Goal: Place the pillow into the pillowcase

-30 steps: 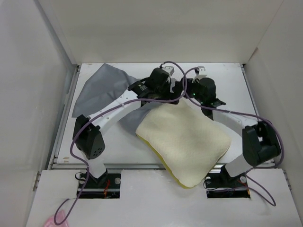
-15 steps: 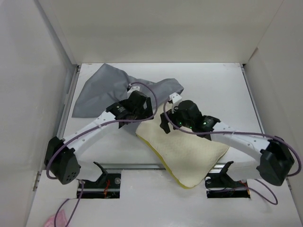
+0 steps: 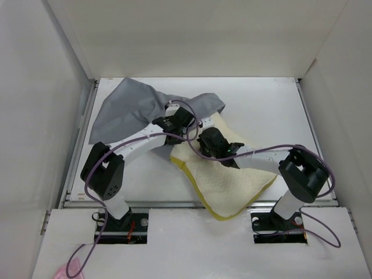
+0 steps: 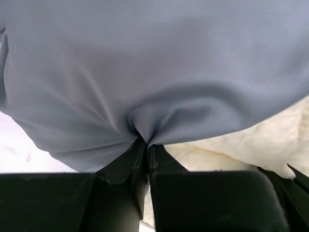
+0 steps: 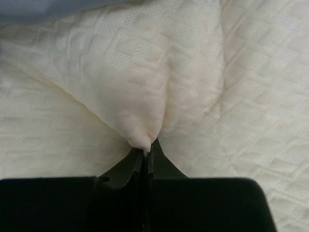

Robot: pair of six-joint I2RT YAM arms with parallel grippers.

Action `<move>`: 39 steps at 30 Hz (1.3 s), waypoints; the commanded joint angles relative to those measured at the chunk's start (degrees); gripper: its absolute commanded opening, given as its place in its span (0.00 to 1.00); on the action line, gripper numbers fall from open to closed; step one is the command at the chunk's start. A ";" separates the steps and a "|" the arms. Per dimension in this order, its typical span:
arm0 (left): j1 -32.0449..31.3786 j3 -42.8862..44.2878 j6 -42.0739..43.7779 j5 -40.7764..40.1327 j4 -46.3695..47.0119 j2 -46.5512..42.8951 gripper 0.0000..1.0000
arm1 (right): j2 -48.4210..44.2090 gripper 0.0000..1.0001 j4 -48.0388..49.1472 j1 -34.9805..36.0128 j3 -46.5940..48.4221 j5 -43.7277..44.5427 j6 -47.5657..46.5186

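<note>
The grey pillowcase (image 3: 136, 107) lies crumpled at the back left of the table, one end reaching right over the pillow's far corner. The cream-yellow pillow (image 3: 229, 177) lies slantwise at the centre right, its near corner over the front edge. My left gripper (image 3: 185, 119) is shut on a pinch of the pillowcase (image 4: 145, 72), whose cloth gathers into the jaws at my left gripper (image 4: 147, 145). My right gripper (image 3: 203, 141) is shut on a fold of the pillow (image 5: 145, 96), which bunches up into a peak at my right gripper (image 5: 147, 151).
White walls (image 3: 46, 87) close in the table (image 3: 273, 104) on the left, back and right. A metal rail (image 3: 151, 203) runs along the front edge. Purple cables (image 3: 256, 152) loop over both arms. A pink scrap (image 3: 61, 272) lies at the bottom left.
Both grippers have closed, the left on the pillowcase, the right on the pillow. Both arms have moved toward the pillow's far-left corner, and the pillow has shifted and bunched there.
</note>
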 commanded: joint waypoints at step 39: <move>-11.63 14.48 5.59 -0.30 -5.92 -9.31 0.63 | -1.61 0.00 12.17 -5.23 7.06 13.87 7.00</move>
